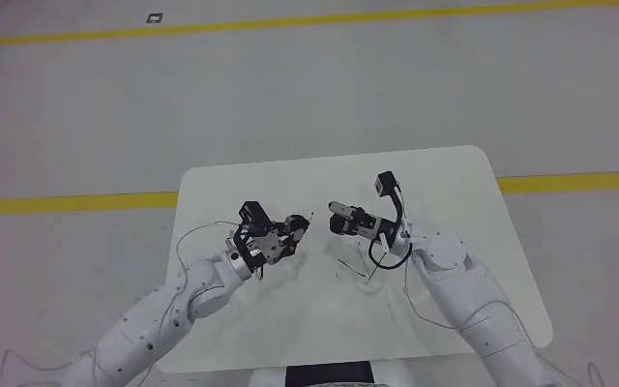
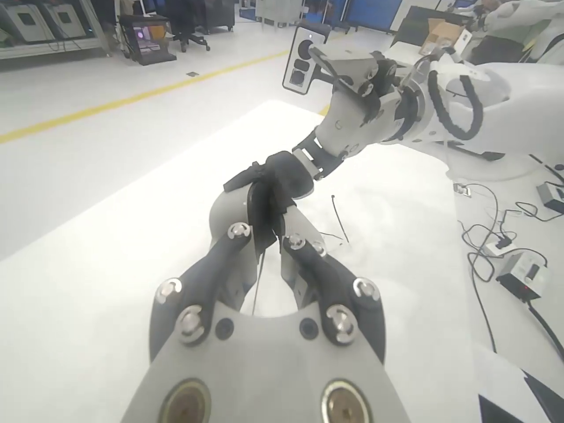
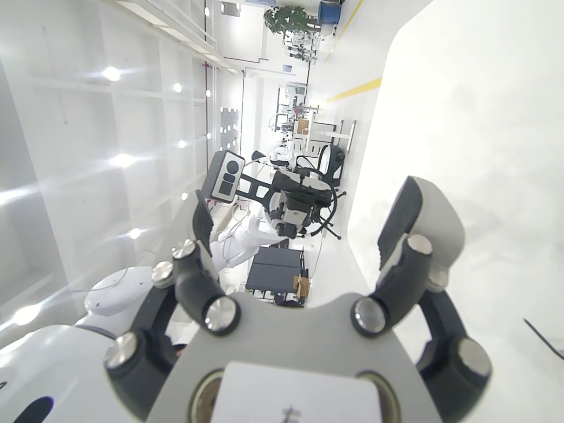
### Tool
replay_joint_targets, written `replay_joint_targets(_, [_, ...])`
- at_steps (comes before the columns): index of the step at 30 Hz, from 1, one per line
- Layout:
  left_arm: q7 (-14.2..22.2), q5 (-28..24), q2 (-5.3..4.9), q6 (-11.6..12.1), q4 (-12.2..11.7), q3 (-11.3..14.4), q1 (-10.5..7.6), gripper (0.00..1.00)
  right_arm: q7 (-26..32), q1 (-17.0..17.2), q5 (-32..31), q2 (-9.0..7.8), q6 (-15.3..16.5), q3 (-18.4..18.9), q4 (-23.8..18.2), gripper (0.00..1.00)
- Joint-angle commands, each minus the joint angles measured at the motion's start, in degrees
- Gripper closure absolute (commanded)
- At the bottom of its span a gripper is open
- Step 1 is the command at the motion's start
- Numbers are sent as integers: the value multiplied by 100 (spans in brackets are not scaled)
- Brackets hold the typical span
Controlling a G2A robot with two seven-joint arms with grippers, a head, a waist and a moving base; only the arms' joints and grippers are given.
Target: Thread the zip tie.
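Observation:
My left gripper (image 2: 265, 218) is shut on a thin black zip tie (image 2: 259, 277), whose strand runs back between the fingers. In the top view the left gripper (image 1: 296, 228) is near the table's middle, and the zip tie (image 1: 309, 219) sticks out toward the right arm. My right gripper (image 1: 335, 215) faces it a short way off, open with nothing between its fingers (image 3: 407, 217). In the left wrist view the right gripper (image 2: 282, 173) hangs just beyond my left fingertips. I cannot tell whether it touches the tie.
Loose black zip ties (image 1: 354, 267) lie on the white table (image 1: 435, 184) below the right gripper; one (image 2: 339, 217) shows past the left fingers, one (image 3: 544, 339) beside the right gripper. Cables and small power boxes (image 2: 522, 276) lie off to the side.

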State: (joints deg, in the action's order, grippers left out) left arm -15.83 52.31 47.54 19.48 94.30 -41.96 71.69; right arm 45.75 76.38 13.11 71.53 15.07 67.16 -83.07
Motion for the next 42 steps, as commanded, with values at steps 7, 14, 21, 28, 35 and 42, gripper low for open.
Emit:
replay_joint_targets(7, [64, -980, 0, 0, -51, -52, 92, 100, -43, 64, -19, -26, 25, 78, -7, 0])
replay_joint_targets(14, [517, -2474, -265, 0, 134, -43, 191, 100, 663, 20, 202, -105, 228, 228, 221, 0])
replay_joint_targets(21, [1128, -3579, -616, 0, 664, 183, 105, 100, 1137, -146, 611, -120, 331, 174, 526, 0])
replay_joint_targets(28, [1512, -4158, -860, 0, 919, 549, -92, 100, 1349, -292, 771, -110, 324, 24, 749, 0])
replay_joint_targets(35, [1512, -4158, -860, 0, 919, 549, -92, 100, 1349, -292, 771, -110, 324, 24, 749, 0])
replay_joint_targets(42, [1923, -4830, -807, 0, 813, 639, 11, 100, 1349, -292, 771, -110, 324, 24, 749, 0])
